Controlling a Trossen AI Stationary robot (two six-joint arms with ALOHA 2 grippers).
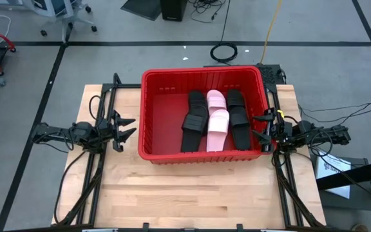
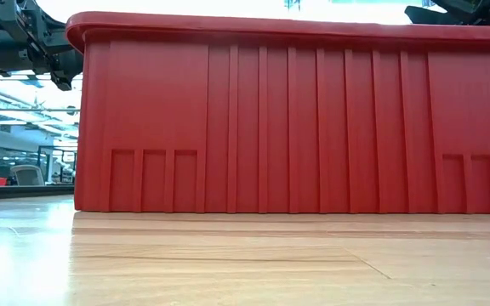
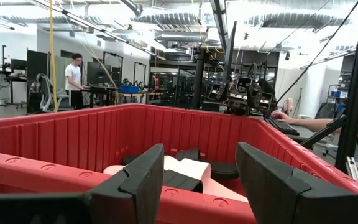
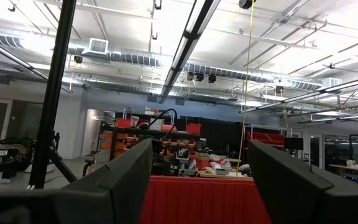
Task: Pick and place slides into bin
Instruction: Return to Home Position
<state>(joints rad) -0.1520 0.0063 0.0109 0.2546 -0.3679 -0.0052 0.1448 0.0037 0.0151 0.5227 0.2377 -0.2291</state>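
as the matte black slides (image 1: pixel 190 122) and pale pink slides (image 1: pixel 217 122), wide-strap open-toe sandals, all lie in the large bright red plastic bin (image 1: pixel 201 69), the job looks done, so this is the homing step.
bin sits mid-table. l gripper (image 1: pixel 126 127) hangs just beside the bin's left wall, jaws apart & empty; r gripper (image 1: pixel 261 125) is at the right rim, jaws apart, holding nothing. next, prob.: draw both arms outward w/o clipping the rim.

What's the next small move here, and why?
Probably draw both arms back toward rest. The slides lie inside the bin, none shows on the table, and the left gripper and right gripper hang open, empty, at its sides.
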